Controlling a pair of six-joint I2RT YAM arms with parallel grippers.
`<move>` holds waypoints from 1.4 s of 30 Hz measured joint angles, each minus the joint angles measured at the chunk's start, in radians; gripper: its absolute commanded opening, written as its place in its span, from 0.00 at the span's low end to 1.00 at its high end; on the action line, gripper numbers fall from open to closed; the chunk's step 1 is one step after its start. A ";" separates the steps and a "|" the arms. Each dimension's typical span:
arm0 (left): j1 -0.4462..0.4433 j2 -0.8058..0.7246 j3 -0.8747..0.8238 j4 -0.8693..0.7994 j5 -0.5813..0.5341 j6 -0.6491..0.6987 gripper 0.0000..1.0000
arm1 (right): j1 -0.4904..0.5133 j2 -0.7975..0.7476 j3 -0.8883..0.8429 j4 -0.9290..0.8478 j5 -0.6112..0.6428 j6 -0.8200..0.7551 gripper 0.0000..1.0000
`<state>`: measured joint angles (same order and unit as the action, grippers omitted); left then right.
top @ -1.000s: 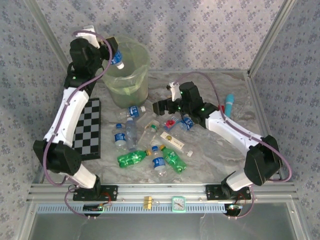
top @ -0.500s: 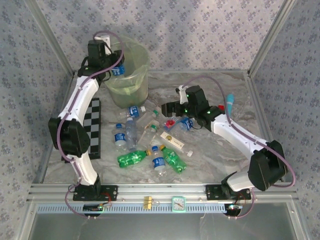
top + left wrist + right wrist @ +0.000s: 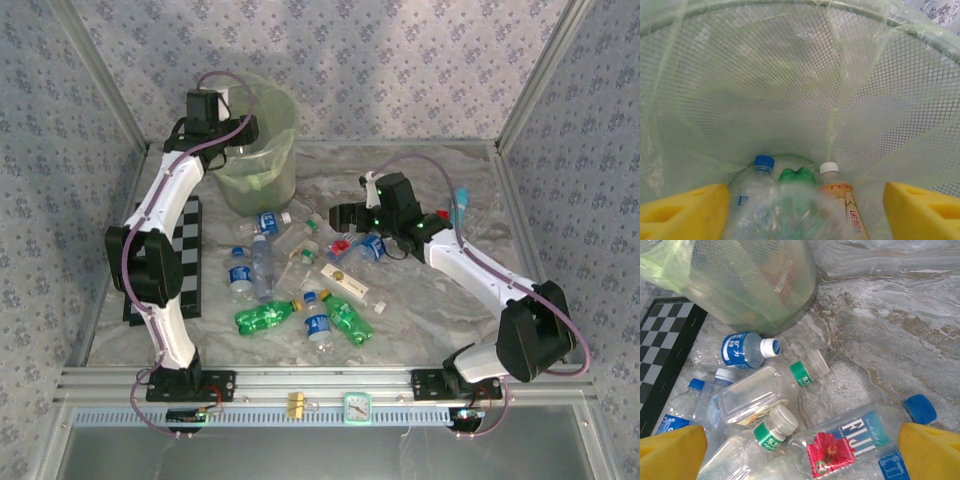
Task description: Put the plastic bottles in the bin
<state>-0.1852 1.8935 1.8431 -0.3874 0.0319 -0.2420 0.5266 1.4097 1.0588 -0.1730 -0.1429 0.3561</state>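
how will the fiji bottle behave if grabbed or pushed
The fiji bottle looks empty, so probably light. Its thin clear wall would likely dent under a squeeze. It lies on its side touching other bottles, so pushing probably shifts them.

Bin (image 3: 262, 175) mouth: open upward; mesh wall all round; L gripper (image 3: 800, 212) in the opening, jaws apart.
Bin floor: taken up by bottles (image 3: 754, 187), side by side.
Table ctr: bottle heap (image 3: 295, 275), tightly packed, narrow gaps.
Left strip: chessboard (image 3: 178, 262), flat, passable above.
Front-right marble (image 3: 430, 320): bare, free.
Far right: tube (image 3: 459, 207) just beside R arm (image 3: 470, 265).
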 measured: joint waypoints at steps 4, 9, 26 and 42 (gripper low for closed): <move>0.000 -0.004 0.000 -0.003 0.006 -0.013 0.94 | -0.019 0.000 -0.015 -0.005 0.024 0.035 1.00; 0.000 -0.086 -0.055 0.015 0.035 -0.036 0.97 | -0.058 0.000 -0.045 -0.007 0.060 0.105 1.00; -0.064 -0.673 -0.661 0.299 0.128 -0.167 1.00 | -0.103 0.050 -0.205 -0.007 0.164 0.405 1.00; -0.361 -0.747 -1.064 0.515 0.086 -0.303 1.00 | -0.085 0.087 -0.260 0.096 0.169 0.566 0.94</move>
<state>-0.5461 1.1465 0.7788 0.1280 0.1177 -0.5446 0.4419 1.4967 0.7990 -0.0772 0.0265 0.9222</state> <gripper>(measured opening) 0.997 0.950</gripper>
